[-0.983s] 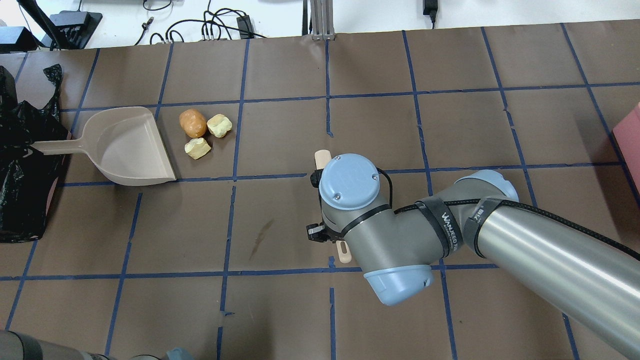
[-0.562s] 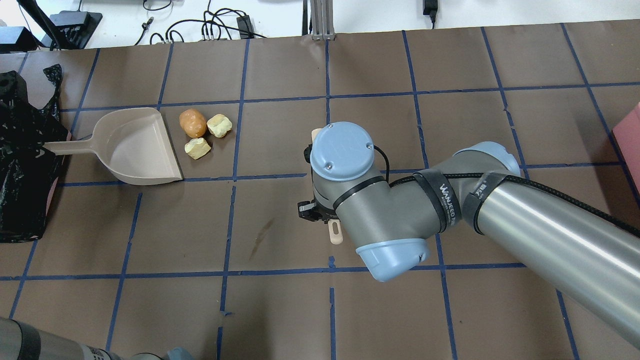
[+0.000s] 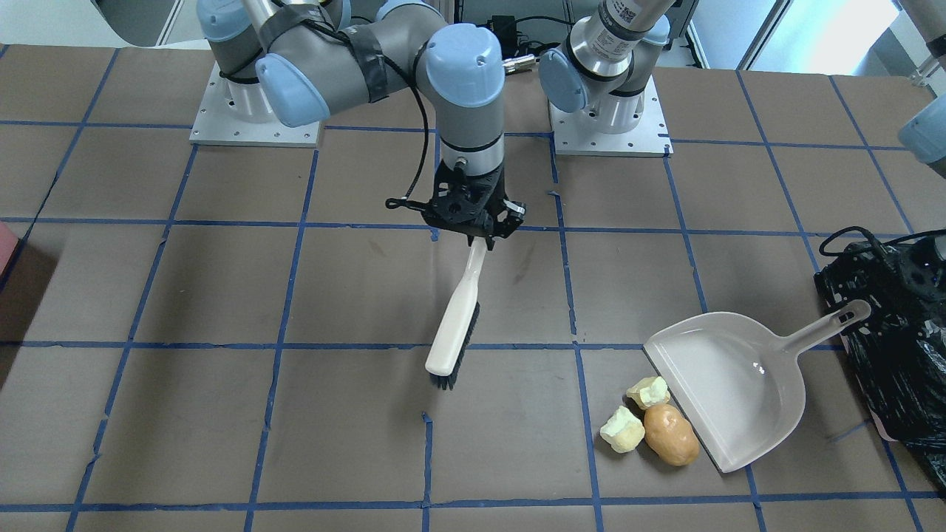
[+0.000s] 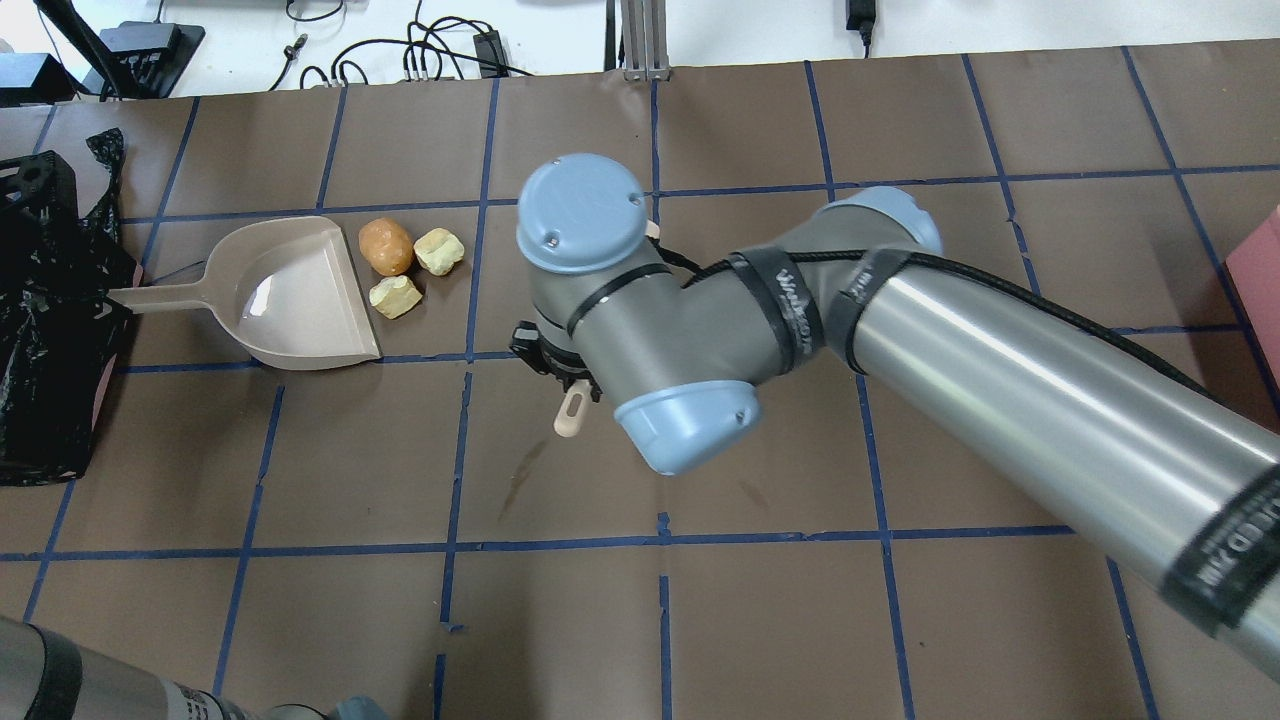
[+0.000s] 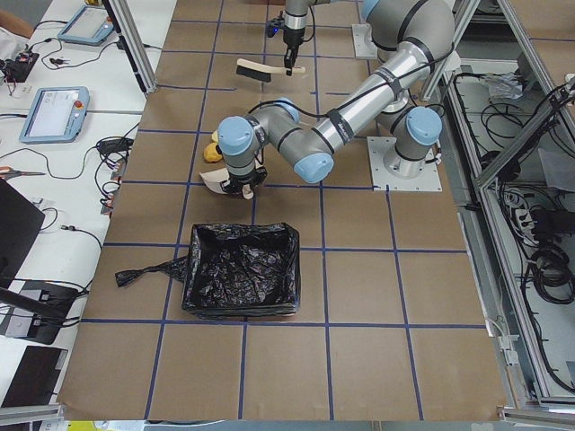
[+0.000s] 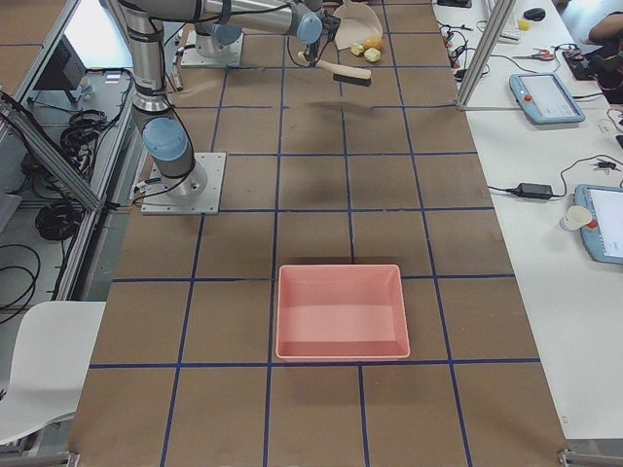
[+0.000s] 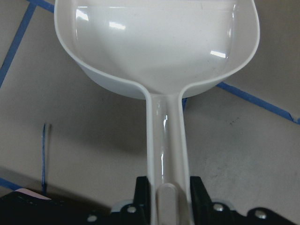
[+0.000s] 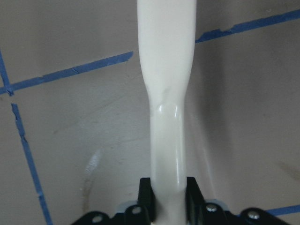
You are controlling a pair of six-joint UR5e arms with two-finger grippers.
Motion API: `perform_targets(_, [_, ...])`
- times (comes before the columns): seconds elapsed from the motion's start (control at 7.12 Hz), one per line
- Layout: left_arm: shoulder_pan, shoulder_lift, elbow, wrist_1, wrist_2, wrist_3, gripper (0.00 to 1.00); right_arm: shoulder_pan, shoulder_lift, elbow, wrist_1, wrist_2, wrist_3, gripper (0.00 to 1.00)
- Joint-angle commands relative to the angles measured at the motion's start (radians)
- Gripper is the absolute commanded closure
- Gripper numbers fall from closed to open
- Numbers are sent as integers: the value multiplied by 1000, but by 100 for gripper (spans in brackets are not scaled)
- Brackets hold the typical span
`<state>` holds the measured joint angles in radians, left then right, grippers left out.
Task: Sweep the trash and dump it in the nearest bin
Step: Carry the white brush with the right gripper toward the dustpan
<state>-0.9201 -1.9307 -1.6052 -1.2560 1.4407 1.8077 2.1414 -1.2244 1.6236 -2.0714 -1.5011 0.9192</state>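
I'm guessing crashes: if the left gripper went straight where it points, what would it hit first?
The left gripper holds the dustpan, whose lip would probably reach the table top first, though depth is unclear.

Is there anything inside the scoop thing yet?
No, the dustpan looks empty. The three trash lumps sit just outside its open edge. The left claw covers the handle's end.

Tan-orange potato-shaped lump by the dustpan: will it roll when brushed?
Likely yes: the tan-orange potato-shaped lump is rounded and smooth-looking, so it may roll rather than slide. It lies close to the beige plastic dustpan lip, so a short push probably suffices. The two pale yellow spongy chunks beside it look blocky, less apt to roll.
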Motion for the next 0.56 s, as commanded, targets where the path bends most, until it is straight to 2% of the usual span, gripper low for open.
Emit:
perform_targets(0.0, [-2, -25, 1, 41, -3, 18, 93, 83, 254, -421, 285, -19, 154, 100])
perform_targets(0.14, [-2, -39, 1, 58, -3, 18, 93, 121, 348, -524, 304, -30, 188, 100])
perform_targets(0.42, [-2, -53, -1, 69, -3, 22, 93, 146, 460, -635, 303, -28, 242, 100])
